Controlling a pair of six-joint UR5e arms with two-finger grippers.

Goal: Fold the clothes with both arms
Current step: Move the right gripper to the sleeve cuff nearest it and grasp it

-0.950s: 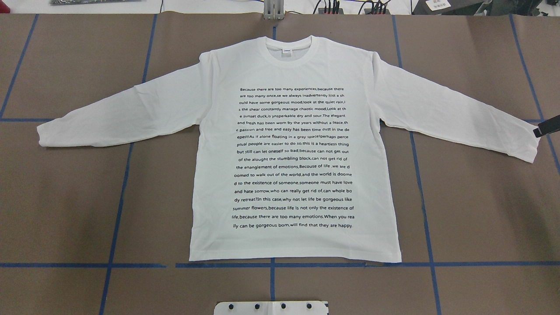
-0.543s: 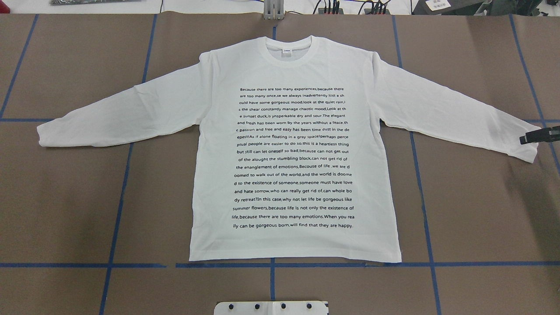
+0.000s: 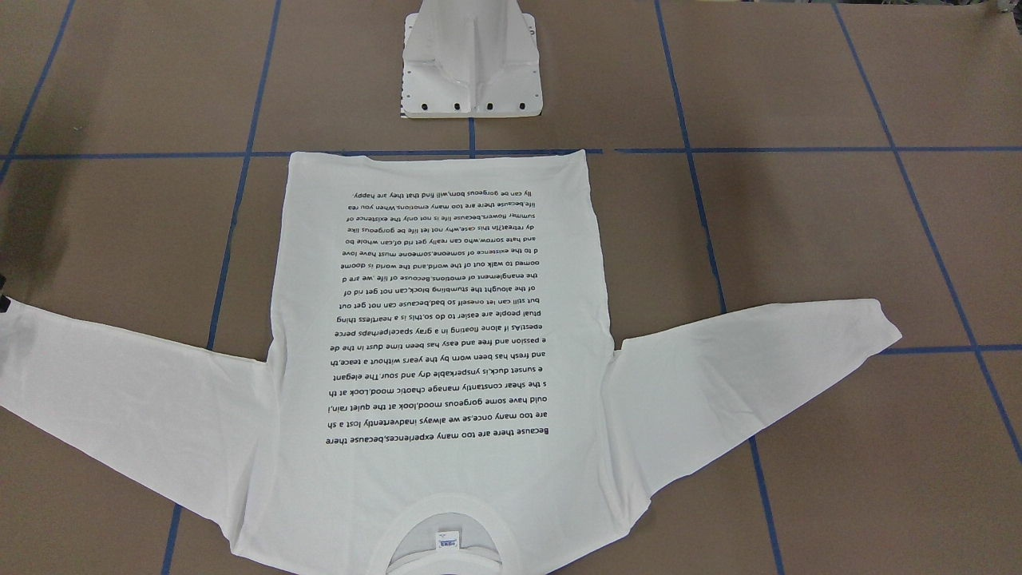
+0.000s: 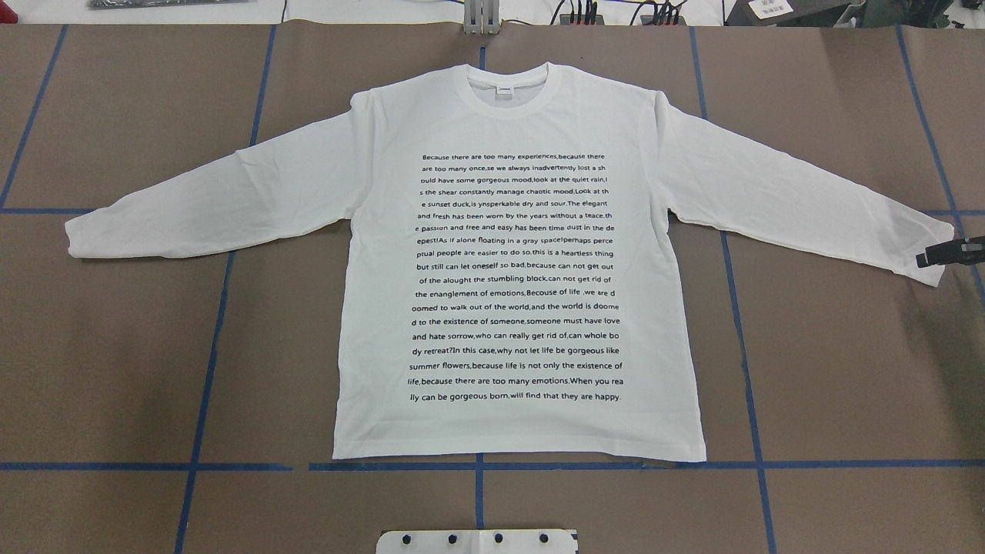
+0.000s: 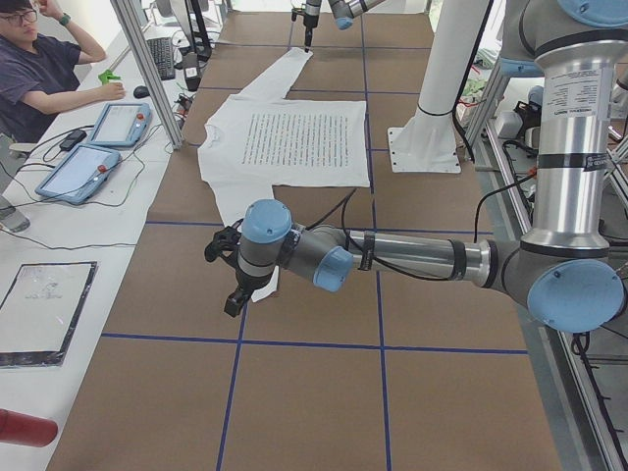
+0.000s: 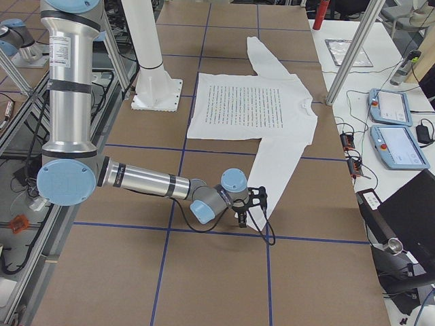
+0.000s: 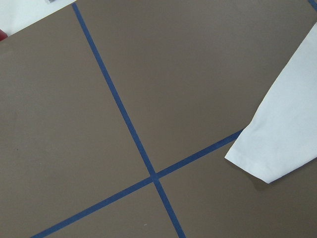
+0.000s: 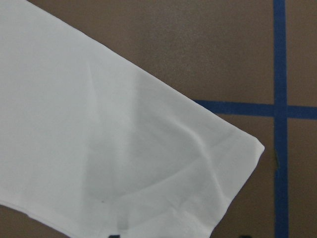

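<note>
The right gripper (image 4: 923,258) is seen at the cuff of the sleeve (image 4: 885,223) on the robot's right, low over the cloth. In the right wrist view only two small dark tips show at the bottom edge, well apart. The jaws are therefore taken as parted, with nothing clamped between them. Whether the cloth is touched cannot be told. The right arm (image 6: 149,183) is stretched out low along the worktop (image 4: 154,346) towards that cuff.

The left gripper (image 5: 232,299) is pointed down above the worktop, just beyond the end of the other sleeve (image 4: 154,208). It is shown from the side only, so how far its jaws are parted cannot be told. In the left wrist view that cuff lies flat at the right edge, near a crossing of blue tape lines (image 7: 154,176). The left arm (image 5: 412,260) is held out level from its upright column.

The white long-sleeved T-shirt (image 4: 523,123) is spread flat in the middle of the brown worktop, printed side up. Its block of black text (image 4: 515,277) runs down the chest. The round collar (image 4: 510,105) is turned away from the robot, with a small neck label (image 3: 446,541) inside it. The hem lies along a tape line near the white pedestal (image 3: 471,72). Both sleeves are laid out sideways, slanting slightly towards the robot.

A seated person (image 5: 39,69) is seen at a side desk.
</note>
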